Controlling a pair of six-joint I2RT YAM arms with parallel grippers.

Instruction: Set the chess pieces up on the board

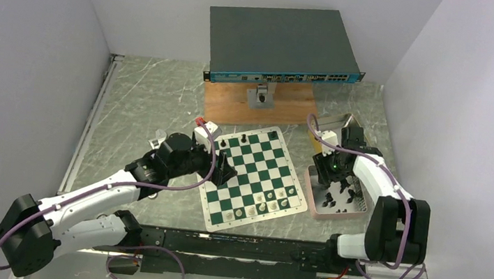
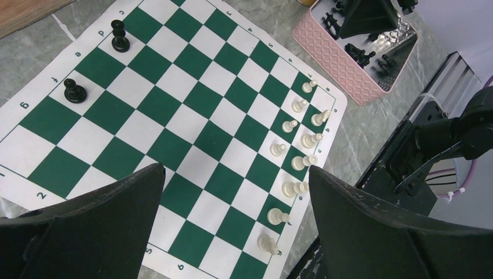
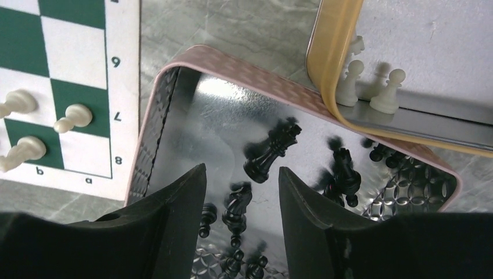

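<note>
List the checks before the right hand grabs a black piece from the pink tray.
1. Right hand jaws apart, over the pink tray: ok.
2. Black piece between the jaws: ok, ungripped.
3. That piece upright: not ok, it lies on its side.
4. Clear of the neighbouring black piece: cannot tell.
5. Left hand open, empty, above the board: ok.
6. Placed black pieces upright: ok.
</note>
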